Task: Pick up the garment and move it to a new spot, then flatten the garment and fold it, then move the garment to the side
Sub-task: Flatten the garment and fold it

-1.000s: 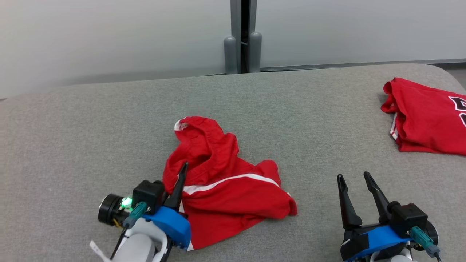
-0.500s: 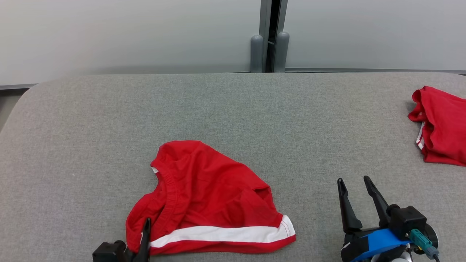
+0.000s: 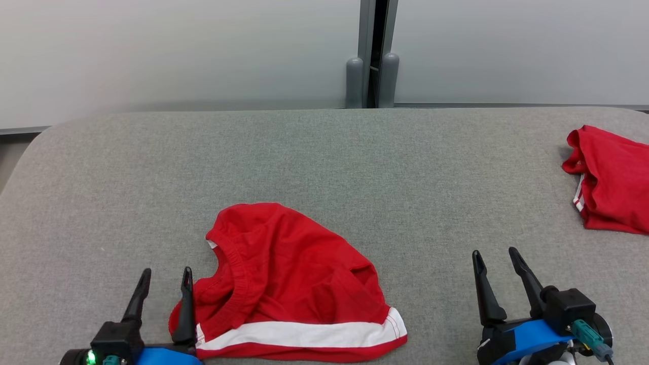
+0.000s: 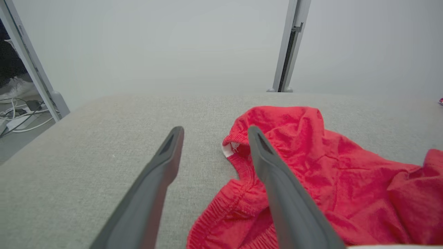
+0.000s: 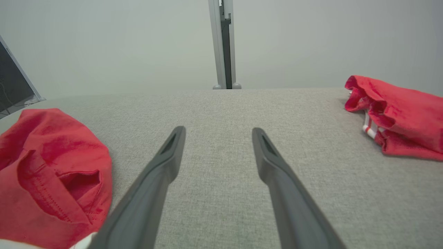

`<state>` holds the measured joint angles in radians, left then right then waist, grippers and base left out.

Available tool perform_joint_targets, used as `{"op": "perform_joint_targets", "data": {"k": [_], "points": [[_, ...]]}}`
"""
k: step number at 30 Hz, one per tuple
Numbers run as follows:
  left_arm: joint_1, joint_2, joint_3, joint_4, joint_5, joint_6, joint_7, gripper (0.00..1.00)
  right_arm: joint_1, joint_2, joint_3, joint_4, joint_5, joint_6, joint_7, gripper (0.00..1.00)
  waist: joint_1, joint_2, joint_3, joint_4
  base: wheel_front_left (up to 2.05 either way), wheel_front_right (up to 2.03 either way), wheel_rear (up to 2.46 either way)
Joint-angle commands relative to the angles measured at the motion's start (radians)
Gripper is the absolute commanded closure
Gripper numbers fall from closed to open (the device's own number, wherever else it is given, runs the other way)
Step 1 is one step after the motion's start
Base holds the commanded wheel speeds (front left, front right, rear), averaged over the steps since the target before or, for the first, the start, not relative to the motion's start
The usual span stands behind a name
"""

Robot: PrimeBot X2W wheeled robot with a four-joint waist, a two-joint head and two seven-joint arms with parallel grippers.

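Garment (image 3: 289,284) lies bunched on the table (image 3: 324,152) beside the wide-open, empty left gripper (image 3: 167,271), right gripper (image 3: 494,252) open too, so a bad grab may pinch two layers and keep it lumpy.

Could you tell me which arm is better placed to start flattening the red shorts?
Left, I think. The left hand stands open right at the waistband edge of the crumpled red fabric shorts with a white stripe; the right hand, also open, is over bare grey fabric tabletop, well apart from them.
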<state>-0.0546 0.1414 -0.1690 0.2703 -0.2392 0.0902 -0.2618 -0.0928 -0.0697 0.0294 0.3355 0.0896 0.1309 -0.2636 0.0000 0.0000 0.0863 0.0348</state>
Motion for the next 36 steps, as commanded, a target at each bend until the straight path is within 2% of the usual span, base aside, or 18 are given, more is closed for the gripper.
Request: {"op": "perform_joint_targets", "data": {"k": [1,7,16,30,36], "points": [[0.014,0.007,0.014,-0.026,0.014,0.004,-0.004,0.0,0.006,-0.002,-0.002,0.002,0.002,0.0,-0.001,0.0,0.0,0.0,-0.004,-0.001,0.0,0.0,0.0],[0.001,0.001,0.033,-0.094,0.062,-0.014,-0.004,0.0,0.016,0.002,-0.001,0.005,0.0,0.0,-0.001,0.0,0.0,0.0,-0.015,-0.001,0.0,0.0,0.0],[-0.011,-0.015,0.047,-0.091,0.095,-0.042,-0.004,0.0,0.007,-0.002,0.028,0.012,0.001,0.0,-0.001,0.0,0.0,0.0,-0.024,-0.004,0.0,0.0,0.0],[-0.005,-0.05,0.065,-0.073,0.117,-0.074,-0.004,0.0,0.023,-0.021,0.31,0.115,0.066,0.0,0.007,0.0,0.0,0.0,-0.021,0.028,0.0,0.0,0.0],[-0.002,-0.061,0.077,-0.075,0.123,-0.081,-0.004,0.0,0.011,-0.031,0.37,0.19,0.112,0.0,0.034,0.0,0.0,0.0,-0.012,0.038,0.0,0.0,0.0]]}}
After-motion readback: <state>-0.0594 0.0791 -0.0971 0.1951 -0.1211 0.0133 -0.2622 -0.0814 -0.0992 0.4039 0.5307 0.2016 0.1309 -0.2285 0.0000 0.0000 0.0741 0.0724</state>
